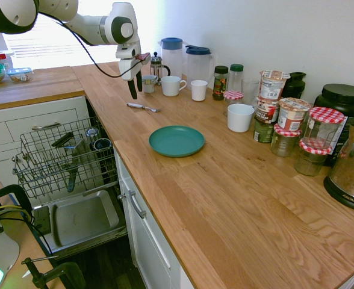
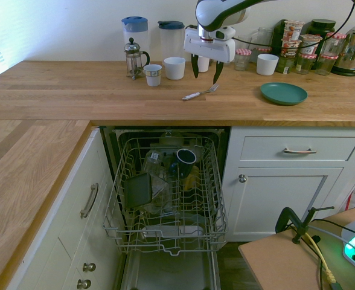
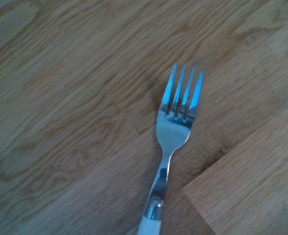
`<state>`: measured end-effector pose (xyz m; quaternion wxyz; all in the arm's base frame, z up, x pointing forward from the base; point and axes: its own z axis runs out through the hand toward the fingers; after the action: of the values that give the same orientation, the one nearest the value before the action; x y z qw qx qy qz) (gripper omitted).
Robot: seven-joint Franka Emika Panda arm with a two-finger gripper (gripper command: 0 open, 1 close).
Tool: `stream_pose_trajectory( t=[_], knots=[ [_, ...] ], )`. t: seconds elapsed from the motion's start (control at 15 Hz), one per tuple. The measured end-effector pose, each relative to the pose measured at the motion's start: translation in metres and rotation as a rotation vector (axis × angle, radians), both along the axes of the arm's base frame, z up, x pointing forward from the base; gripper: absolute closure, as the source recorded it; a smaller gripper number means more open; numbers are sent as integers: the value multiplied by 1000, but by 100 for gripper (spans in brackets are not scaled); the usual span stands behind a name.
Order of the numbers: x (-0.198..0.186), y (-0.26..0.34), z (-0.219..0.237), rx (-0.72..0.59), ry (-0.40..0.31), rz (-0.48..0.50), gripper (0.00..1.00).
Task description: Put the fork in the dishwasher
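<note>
Silver fork [image 3: 176, 117] lies on the counter [image 2: 75, 90]; wrist view shows its white handle; fingers [image 2: 195, 66] spread wide.

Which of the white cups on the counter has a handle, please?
The white mug beside the French press; the small cup and the wide cup show no handle.

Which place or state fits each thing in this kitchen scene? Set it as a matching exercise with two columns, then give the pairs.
Things:
1. fork
2. teal plate
3. dishwasher rack
4. end effector

Places or states:
A. pulled out below the worktop, dishes inside
B. open, hanging above the fork
C. lying flat on the wooden worktop, ungrasped
D. empty, on the worktop near the jars

Pairs: 1-C, 2-D, 3-A, 4-B
</note>
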<state>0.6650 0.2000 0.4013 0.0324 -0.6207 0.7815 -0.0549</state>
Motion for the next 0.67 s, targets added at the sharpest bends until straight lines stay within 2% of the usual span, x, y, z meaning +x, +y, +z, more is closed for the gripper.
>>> stream_pose_trajectory(
  t=[0.33, 0.67],
  knots=[
    [5, 8, -26, -30, 16, -112, 0],
    [21, 1, -45, -39, 31, -138, 0]
  ],
)
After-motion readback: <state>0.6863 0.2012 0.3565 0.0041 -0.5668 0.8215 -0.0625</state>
